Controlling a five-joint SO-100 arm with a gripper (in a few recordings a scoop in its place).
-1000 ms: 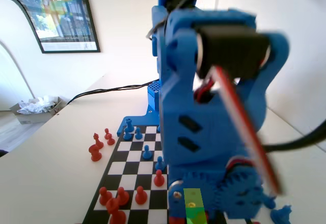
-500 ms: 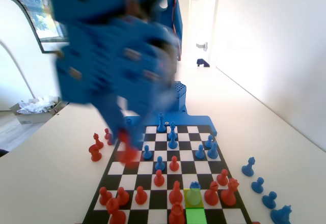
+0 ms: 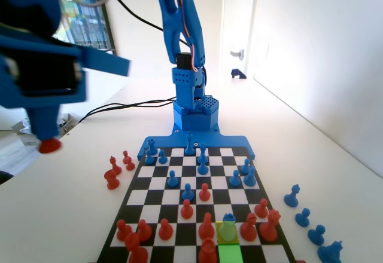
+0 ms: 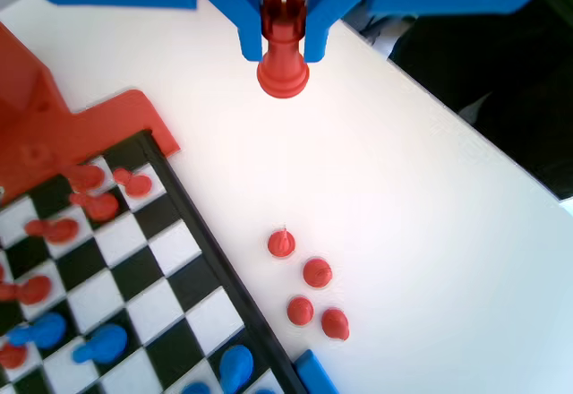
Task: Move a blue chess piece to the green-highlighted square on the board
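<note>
I see my blue arm swung out high past the left edge of the board (image 3: 157, 192) in the fixed view, its gripper (image 4: 285, 31) clamped on a red chess piece (image 4: 283, 54) hanging over bare table. In the wrist view, four loose red pieces (image 4: 307, 284) lie on the table just off the board's border. The blue chess piece (image 3: 228, 228) stands on the yellow-tinted square, directly behind the green-highlighted square (image 3: 230, 254) at the board's near edge.

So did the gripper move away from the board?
Yes. In the fixed view the gripper, holding a red piece, has swung left, off the board and over the table beside it.
</note>
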